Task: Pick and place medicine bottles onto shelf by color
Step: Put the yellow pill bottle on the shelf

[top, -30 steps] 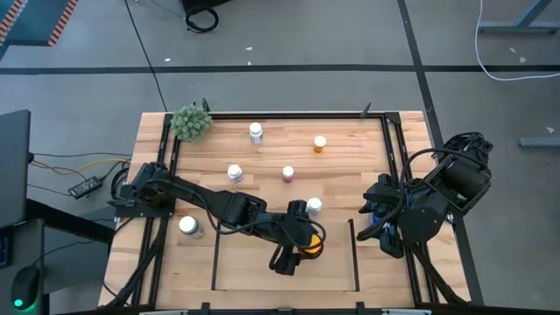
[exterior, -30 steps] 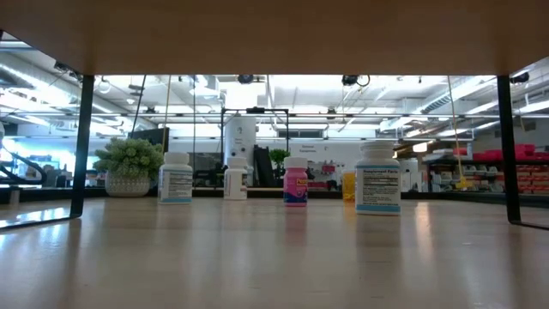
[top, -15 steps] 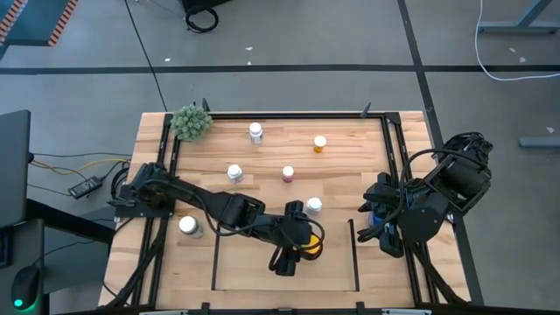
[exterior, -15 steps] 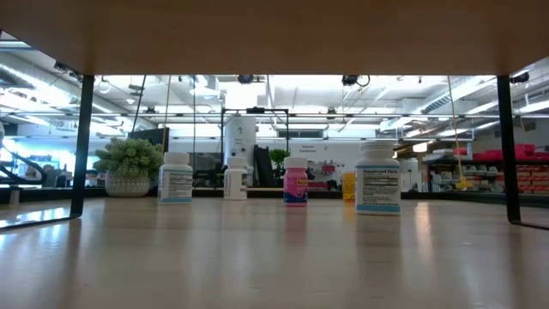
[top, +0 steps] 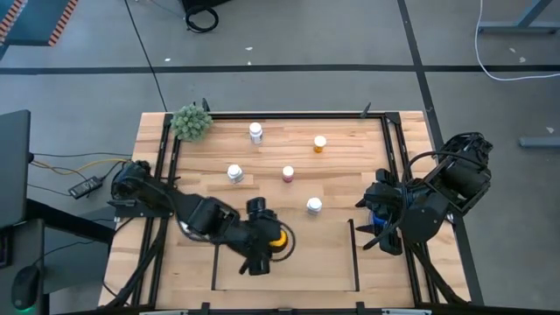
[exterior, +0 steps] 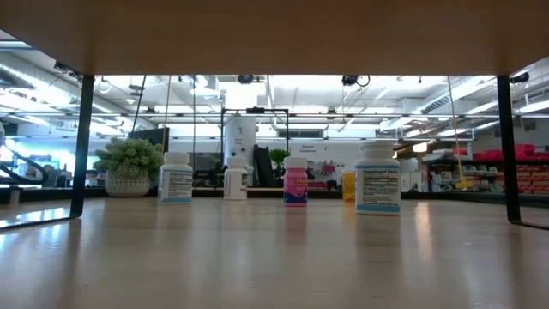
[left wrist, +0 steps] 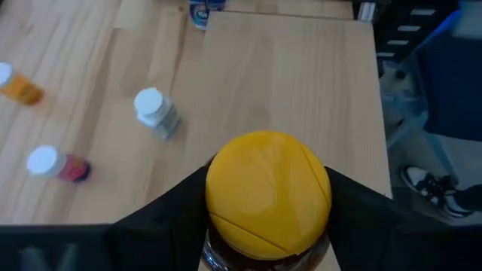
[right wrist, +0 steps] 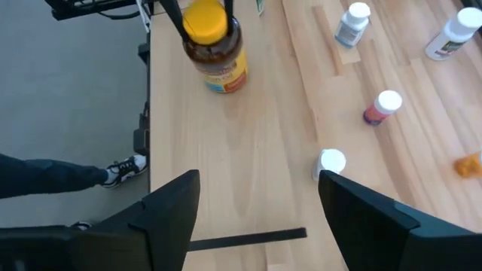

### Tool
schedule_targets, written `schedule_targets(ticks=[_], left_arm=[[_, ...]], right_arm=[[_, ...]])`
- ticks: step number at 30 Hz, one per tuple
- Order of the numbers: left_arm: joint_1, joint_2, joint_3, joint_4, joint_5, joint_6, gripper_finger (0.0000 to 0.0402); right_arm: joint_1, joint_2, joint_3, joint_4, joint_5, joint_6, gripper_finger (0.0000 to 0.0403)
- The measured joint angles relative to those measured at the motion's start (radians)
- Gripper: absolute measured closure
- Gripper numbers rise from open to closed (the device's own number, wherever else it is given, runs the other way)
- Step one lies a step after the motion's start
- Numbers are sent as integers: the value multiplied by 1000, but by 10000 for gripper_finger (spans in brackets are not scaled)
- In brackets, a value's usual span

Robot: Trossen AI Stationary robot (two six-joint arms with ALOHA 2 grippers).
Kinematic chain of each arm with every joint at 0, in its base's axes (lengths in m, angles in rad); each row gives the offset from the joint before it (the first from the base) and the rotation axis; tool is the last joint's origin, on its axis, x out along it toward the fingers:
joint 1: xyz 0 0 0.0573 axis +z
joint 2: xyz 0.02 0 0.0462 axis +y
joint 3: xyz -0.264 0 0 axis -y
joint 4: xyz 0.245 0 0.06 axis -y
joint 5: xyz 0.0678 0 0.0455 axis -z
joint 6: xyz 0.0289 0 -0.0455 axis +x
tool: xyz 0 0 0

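Observation:
The amber yellow-capped bottle (top: 277, 236) is in my left gripper (top: 267, 241), over the light-wood shelf bay (top: 324, 262) between its thin black rails. It also shows in the right wrist view (right wrist: 216, 47). Two white bottles (top: 255, 132) (top: 234, 173), a pink one (top: 288, 174), a small orange one (top: 319, 143) and a white-capped one (top: 313, 206) stand on their bases on the table beyond the bay. My right gripper (top: 367, 226) is open and empty at the bay's right rail, beside a blue bottle (top: 378, 216). My left gripper pinches the amber bottle between its two fingers (left wrist: 169, 214), one on each side just under the yellow cap (left wrist: 267, 192). The fingers come from above, pointing down. The bottle is upright; I cannot tell whether its base touches the wood.
A green fuzzy plant ball (top: 191, 122) sits at the table's far left corner. The outer black frame (top: 389, 157) runs round the table. In the low view, the standing bottles line up across the middle (exterior: 295, 181). A person's shoe (right wrist: 120, 172) shows on the floor beside the table.
My left gripper has carried the amber bottle toward the table's left edge within the bay, keeping it upright; the arm has drawn back, uncovering the white-capped bottle beside it. The other bottles have stayed put.

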Motion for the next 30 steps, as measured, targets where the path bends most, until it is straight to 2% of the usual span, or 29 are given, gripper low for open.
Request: schedule_targets(ticks=[14, 24, 30], left_arm=[[-103, -7, 6, -281, -174, -339, 170], [-129, -39, 0, -392, -177, -551, 177], [-159, -53, 0, -476, -171, -647, 166]], right_arm=[[0, 0, 0, 0, 13, -44, 125], [0, 0, 0, 0, 13, -68, 125], [0, 0, 0, 0, 17, -72, 125]])
